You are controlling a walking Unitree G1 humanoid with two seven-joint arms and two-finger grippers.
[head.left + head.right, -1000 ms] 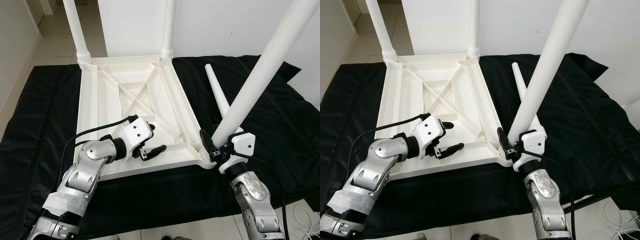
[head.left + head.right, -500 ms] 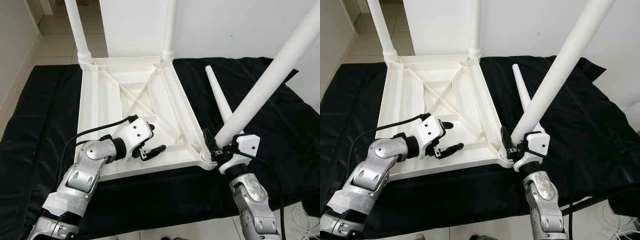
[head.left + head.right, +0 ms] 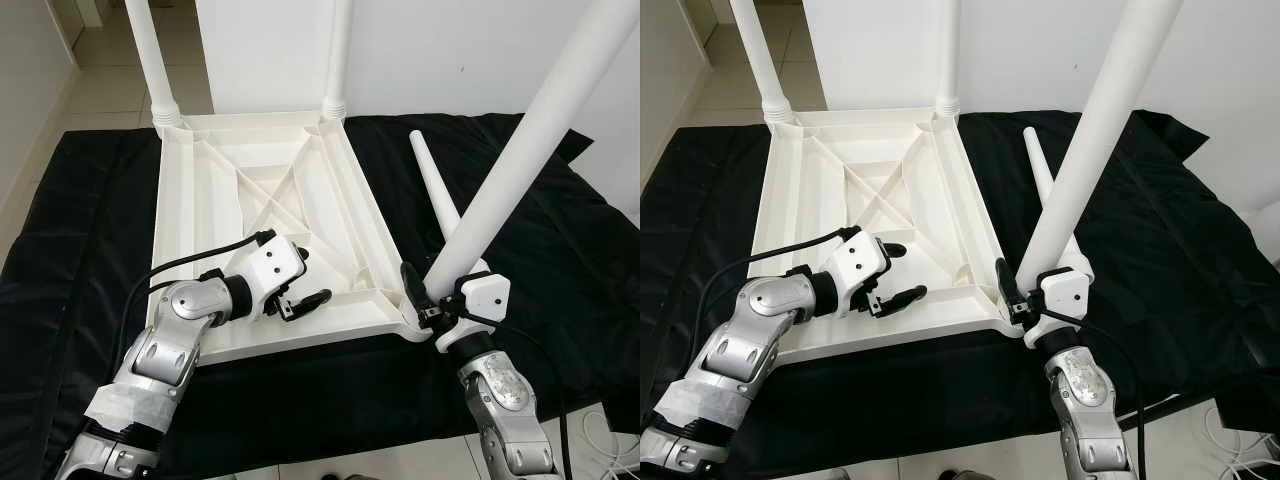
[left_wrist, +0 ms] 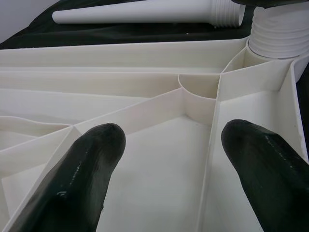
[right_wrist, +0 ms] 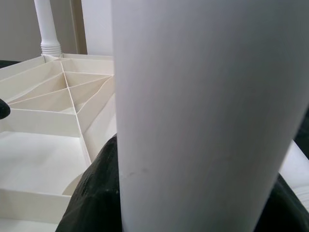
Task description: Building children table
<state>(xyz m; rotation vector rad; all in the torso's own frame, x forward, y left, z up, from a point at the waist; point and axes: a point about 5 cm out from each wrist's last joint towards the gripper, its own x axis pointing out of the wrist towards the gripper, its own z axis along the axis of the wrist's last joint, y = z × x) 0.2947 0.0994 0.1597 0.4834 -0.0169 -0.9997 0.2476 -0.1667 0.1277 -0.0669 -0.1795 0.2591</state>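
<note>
The white table top [image 3: 178,210] lies upside down on a black cloth. Two white legs [image 3: 150,60] [image 3: 338,50] stand in its far corners. My right gripper [image 3: 432,303] is shut on a third leg [image 3: 520,150], whose base meets the near right corner socket. This leg leans up and to the right, and it is seen close up in the right wrist view [image 5: 203,111]. A loose leg [image 3: 432,185] lies on the cloth just right of the table. My left gripper [image 3: 313,277] hovers open over the ribbed underside near the front edge, its fingers [image 4: 82,179] spread apart.
The black cloth [image 3: 80,240] covers a raised work table under the white table top. A white wall [image 3: 450,50] stands close behind. Pale tiles [image 3: 100,90] show at the far left, and a white cable [image 3: 615,430] lies at the near right.
The held leg swung further out to the right half a second ago and now stands steeper again. My left gripper has stayed in place over the underside.
</note>
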